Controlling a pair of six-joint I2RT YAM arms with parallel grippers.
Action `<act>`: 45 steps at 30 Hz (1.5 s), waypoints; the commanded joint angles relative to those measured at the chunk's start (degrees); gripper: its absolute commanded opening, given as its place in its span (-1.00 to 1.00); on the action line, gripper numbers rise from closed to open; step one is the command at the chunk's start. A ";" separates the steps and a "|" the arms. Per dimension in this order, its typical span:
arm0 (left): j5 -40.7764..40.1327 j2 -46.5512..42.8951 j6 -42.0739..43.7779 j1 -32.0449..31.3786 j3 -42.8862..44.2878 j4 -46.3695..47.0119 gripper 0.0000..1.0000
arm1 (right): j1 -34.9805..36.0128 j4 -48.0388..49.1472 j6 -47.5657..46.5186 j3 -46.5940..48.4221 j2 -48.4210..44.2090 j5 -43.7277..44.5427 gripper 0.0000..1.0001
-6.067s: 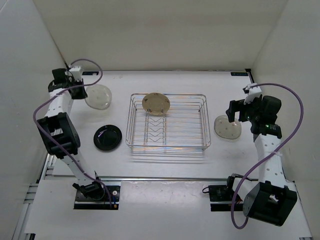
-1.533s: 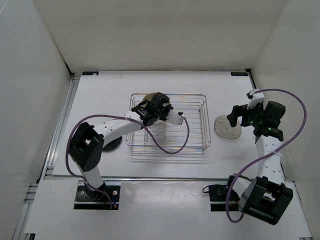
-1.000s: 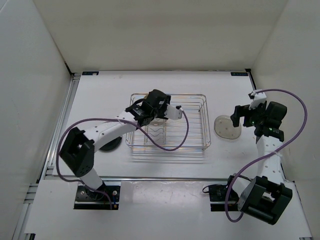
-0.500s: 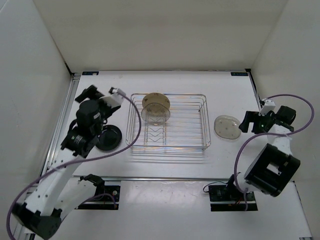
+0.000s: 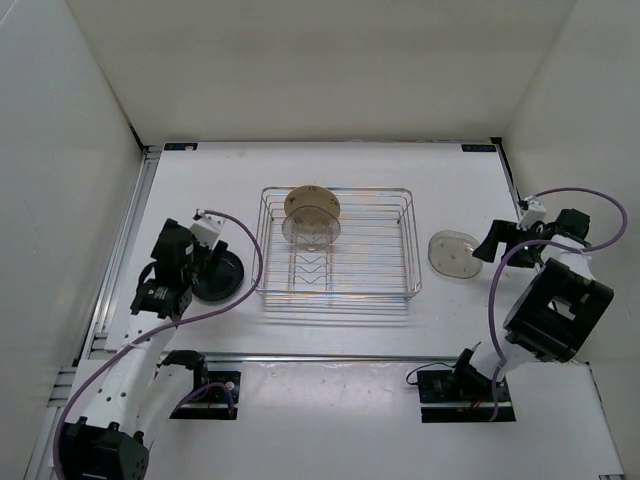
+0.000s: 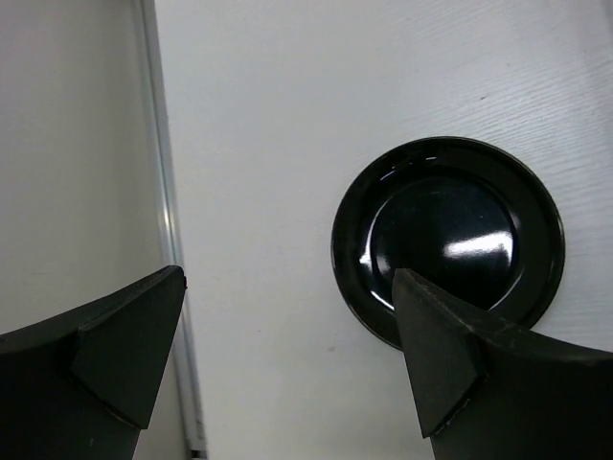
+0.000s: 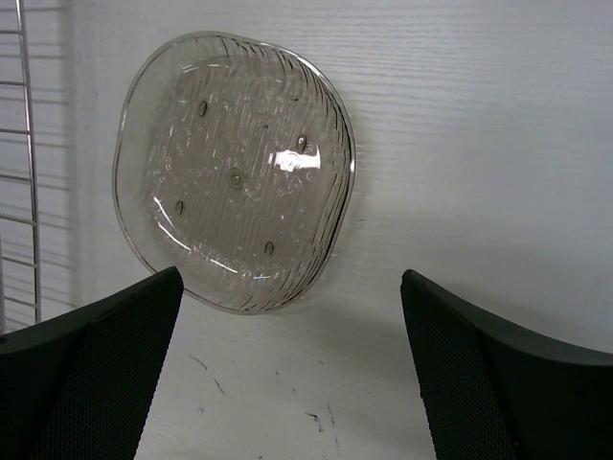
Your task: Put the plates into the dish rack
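Top external view: the dish rack point(image 5: 375, 262) sits at the middle of the desk point(image 5: 330, 165), with two of the plates standing on edge near its far left end. These are the tan plate point(image 5: 313, 206) and, just in front of it, a smoky-grey plate point(image 5: 303, 233). The black plate point(image 5: 222, 277) lies flat on the desk just left of the rack, and the second smoky-grey plate point(image 5: 454, 252) lies flat just right of it. Left wrist view: the left end effector point(image 6: 287, 287) is spread wide and holds nothing. The black plate lies ahead of it, and one finger point(image 6: 450, 355) overlaps the plate's near rim in the picture; whether they touch cannot be told. Right wrist view: the right end effector point(image 7: 292, 278) is likewise spread wide and empty. The translucent plate on the desk lies ahead of it, closer to one finger point(image 7: 105, 355) than to the other and touched by neither. The rack's wire edge shows at the left margin of this view, near the plate but apart from it.
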 commanded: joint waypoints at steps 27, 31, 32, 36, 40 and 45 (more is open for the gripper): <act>16.12 3.34 -11.95 14.59 4.38 0.47 1.00 | 0.68 -0.22 -0.95 11.09 18.27 -3.93 0.48; 16.12 3.34 -11.95 15.12 4.38 0.47 1.00 | 2.36 -0.75 -1.48 11.61 18.80 -3.93 0.45; 16.12 3.95 -11.95 15.12 4.38 0.47 1.00 | 3.06 -0.75 -1.48 11.61 18.80 -3.41 0.45; 16.12 3.96 -12.47 15.12 4.99 -0.06 1.00 | 4.20 -1.36 -2.01 11.61 18.80 -2.88 0.43; 16.12 3.96 -12.48 15.12 4.99 -0.06 1.00 | 4.73 -1.88 -2.01 11.61 19.33 -2.26 0.41; 16.12 3.96 -12.48 15.12 4.99 -0.58 1.00 | 4.73 -1.89 -2.01 11.61 19.33 -2.26 0.32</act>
